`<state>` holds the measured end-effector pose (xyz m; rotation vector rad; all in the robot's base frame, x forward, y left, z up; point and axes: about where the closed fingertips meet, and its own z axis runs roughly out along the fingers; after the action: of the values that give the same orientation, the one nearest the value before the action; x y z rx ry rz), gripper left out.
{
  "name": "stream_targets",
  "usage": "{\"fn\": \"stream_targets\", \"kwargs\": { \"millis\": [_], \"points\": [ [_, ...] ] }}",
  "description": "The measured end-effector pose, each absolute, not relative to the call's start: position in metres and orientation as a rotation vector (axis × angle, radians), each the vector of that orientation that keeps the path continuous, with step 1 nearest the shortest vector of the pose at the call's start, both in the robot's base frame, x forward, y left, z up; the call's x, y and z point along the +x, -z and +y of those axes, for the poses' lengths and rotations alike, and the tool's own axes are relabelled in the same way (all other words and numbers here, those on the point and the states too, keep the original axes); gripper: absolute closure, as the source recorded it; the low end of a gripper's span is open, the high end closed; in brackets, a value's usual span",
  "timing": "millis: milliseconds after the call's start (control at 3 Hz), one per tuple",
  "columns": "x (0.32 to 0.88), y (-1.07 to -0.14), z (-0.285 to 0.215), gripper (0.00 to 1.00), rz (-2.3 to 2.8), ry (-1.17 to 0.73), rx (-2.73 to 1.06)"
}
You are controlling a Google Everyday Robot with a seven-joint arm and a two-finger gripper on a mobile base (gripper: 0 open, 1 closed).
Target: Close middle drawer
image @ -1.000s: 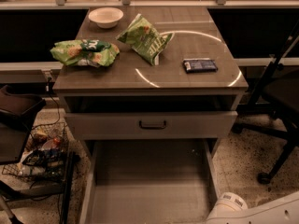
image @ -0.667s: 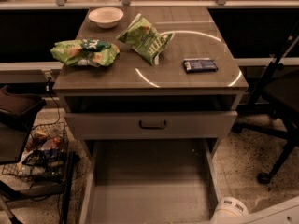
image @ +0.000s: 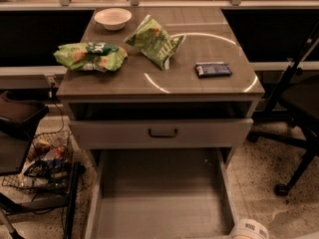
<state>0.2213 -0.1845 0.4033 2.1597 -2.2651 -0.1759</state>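
Note:
The middle drawer (image: 159, 198) is pulled far out toward me. It shows as a long shallow grey box with low side walls, and its front panel is cut off by the bottom edge. Above it, a low drawer front with a small dark pull handle (image: 162, 132) stands slightly out from the cabinet, with a dark gap over it. My gripper is out of view. Only a white rounded part of my arm (image: 249, 229) shows at the bottom right, beside the open drawer's right wall.
The cabinet top (image: 219, 91) holds a white bowl (image: 112, 18), two green chip bags (image: 89, 56) (image: 155, 40) and a dark flat packet (image: 213, 69). An office chair (image: 299, 108) stands on the right. A wire basket of clutter (image: 42, 166) and a dark seat (image: 20, 121) are on the left.
The white arm part at the bottom right has slid slightly down and to the right. The drawers and the things on the cabinet top have not moved.

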Motion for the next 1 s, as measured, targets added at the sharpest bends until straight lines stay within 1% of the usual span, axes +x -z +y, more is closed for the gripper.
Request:
{"fn": "stream_targets", "kwargs": {
  "millis": [333,667,1000],
  "points": [
    [0.241,-0.411,-0.161,1.00,-2.266,0.155,2.272],
    [0.280,-0.415,-0.128,1.00,-2.210,0.097,2.401],
    [0.287,-0.414,-0.122,1.00,-2.199,0.090,2.419]
  ]
}}
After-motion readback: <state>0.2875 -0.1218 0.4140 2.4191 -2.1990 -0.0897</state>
